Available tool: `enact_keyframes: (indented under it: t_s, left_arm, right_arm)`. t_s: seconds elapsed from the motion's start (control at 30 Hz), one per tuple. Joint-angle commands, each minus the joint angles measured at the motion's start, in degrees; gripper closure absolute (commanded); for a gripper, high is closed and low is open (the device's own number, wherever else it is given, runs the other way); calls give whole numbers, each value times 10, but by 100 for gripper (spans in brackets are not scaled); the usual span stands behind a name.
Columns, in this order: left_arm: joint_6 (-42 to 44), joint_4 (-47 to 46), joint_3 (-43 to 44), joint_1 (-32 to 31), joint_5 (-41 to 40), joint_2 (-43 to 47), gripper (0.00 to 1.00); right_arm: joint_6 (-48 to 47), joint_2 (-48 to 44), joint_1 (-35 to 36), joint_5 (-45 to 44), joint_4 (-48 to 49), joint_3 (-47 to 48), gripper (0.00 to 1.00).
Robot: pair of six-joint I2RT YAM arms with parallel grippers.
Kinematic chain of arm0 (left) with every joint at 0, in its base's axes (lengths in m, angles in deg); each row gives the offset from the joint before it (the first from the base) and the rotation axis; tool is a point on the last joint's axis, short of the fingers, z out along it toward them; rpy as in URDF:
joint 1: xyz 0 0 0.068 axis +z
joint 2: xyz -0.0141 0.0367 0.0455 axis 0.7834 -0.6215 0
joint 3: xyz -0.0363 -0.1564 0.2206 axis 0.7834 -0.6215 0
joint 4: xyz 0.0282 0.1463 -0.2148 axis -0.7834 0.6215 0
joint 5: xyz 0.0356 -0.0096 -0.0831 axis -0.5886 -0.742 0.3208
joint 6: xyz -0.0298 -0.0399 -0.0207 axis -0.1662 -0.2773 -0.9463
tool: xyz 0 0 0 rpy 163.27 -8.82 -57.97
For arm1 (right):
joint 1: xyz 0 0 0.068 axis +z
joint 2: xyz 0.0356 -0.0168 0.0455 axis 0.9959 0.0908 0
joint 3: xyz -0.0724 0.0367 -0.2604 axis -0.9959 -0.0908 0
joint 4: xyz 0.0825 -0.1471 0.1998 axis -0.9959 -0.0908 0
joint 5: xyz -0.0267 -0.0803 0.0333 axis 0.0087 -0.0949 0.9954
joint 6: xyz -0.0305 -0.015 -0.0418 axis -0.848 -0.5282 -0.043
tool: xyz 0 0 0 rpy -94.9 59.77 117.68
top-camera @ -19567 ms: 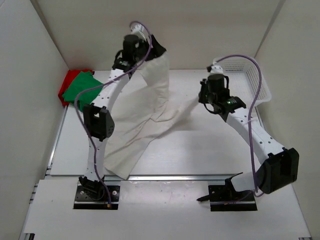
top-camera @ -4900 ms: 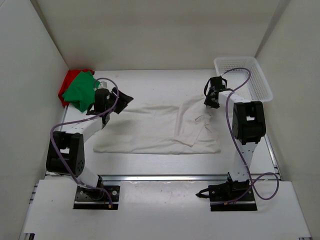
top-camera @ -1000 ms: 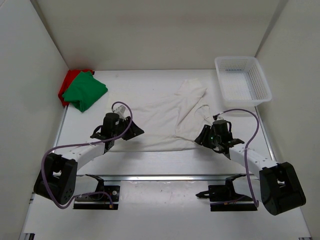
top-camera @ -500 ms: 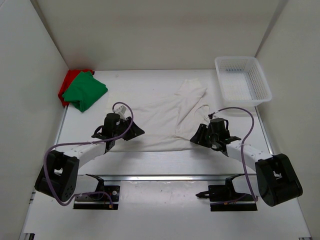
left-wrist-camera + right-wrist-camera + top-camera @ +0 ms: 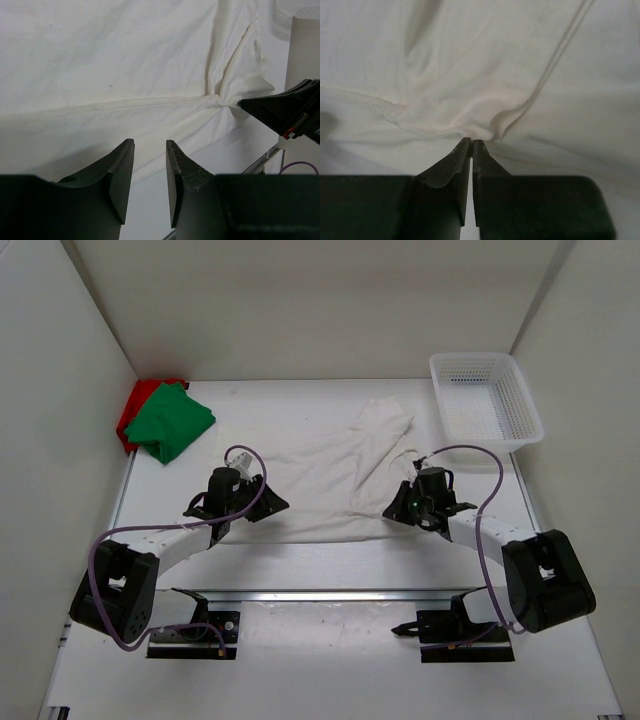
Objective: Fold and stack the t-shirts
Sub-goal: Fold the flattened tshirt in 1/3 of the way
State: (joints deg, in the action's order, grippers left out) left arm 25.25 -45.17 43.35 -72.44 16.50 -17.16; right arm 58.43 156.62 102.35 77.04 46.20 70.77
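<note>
Top view: the large white cloth t-shirt lies spread, creased, across the middle of the white table, one part reaching toward the upper right. The left gripper sits low at the shirt's lower-left edge; its fingers stand partly apart with nothing between them, only cloth edge and bare table showing in the gap. The right gripper is at the shirt's lower-right edge, jaws nearly together, and the cloth puckers into a gathered point at their tips. The green folded cloth t-shirt lies on the bright red cloth t-shirt in the upper left. The white plastic mesh basket sits upper right, apart from the shirts.
</note>
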Motion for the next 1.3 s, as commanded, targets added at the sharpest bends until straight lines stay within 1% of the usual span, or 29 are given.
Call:
enact_keyframes:
  t_s: [0.0,0.1,0.13,0.17,0.23,0.3,0.4,0.43,0.5,0.53,0.57,0.6,0.67,0.7,0.77,0.8,0.83,0.87,0.9,0.93,0.97,1.0,1.03,1.1,1.17,1.27]
  left_arm:
    - [-2,-16,-3,-5,3,8,57]
    - [-4,-16,-4,-5,1,10,58]
    - [2,-11,-3,-4,1,12,58]
    - [-3,-14,-8,-4,1,17,57]
    - [-3,-11,-2,-6,-5,19,57]
    - [1,-4,0,-3,-10,25,57]
    - [1,-3,-3,-1,-18,32,58]
    - [-1,-1,-3,3,-19,36,57]
    - [-2,-2,-3,4,-20,44,58]
    - [-3,-1,-3,3,-19,41,57]
    - [-4,3,-3,6,-20,43,57]
    - [-2,4,-2,5,-19,48,58]
    - [2,16,3,10,-21,50,57]
    - [4,25,2,10,-26,54,57]
    - [22,52,5,16,-40,69,57]
    - [25,69,6,26,-50,74,57]
    - [30,85,6,35,-55,76,57]
    - [32,86,4,42,-50,76,57]
    - [28,85,6,48,-44,76,57]
    - [26,103,6,50,-40,75,57]
    - [27,107,9,48,-37,70,57]
    - [32,113,11,36,-39,67,57]
    - [31,118,11,29,-35,66,58]
    - [29,117,6,13,-42,57,56]
    - [19,103,-7,13,-22,45,57]
    - [-5,78,-34,45,15,20,58]
  right_arm:
    - [-21,16,9,-21,21,56,97]
    - [-34,49,14,-36,19,98,100]
    - [-37,57,13,-45,15,108,100]
    - [-39,88,9,-48,7,141,100]
    - [-42,104,10,-47,11,173,100]
    - [-45,139,18,-57,-3,211,100]
    - [-56,169,41,-72,-11,260,98]
    - [-64,180,48,-63,-6,273,94]
    - [-71,189,65,-65,-6,290,79]
    - [-76,194,69,-67,-9,297,76]
    - [-81,192,73,-68,-12,297,69]
    - [-80,185,77,-73,-18,297,64]
    - [-85,159,77,-82,-21,270,62]
    - [-77,148,73,-96,-21,260,63]
    - [-65,78,60,-113,-18,184,65]
    - [-45,58,48,-114,-12,161,69]
    - [-40,19,40,-112,-9,116,73]
    - [-25,-22,19,-110,-10,75,80]
    - [-7,-46,-1,-116,-14,58,88]
    - [-8,-86,-9,-123,-20,20,90]
    - [2,-116,-36,-126,-20,-9,93]
    - [5,-128,-65,-122,-40,-24,94]
    - [5,-141,-79,-108,-47,-43,94]
    - [0,-141,-132,-89,-58,-57,95]
    - [-3,-123,-143,-97,-63,-56,94]
    - [-7,-88,-152,-116,-89,-43,97]
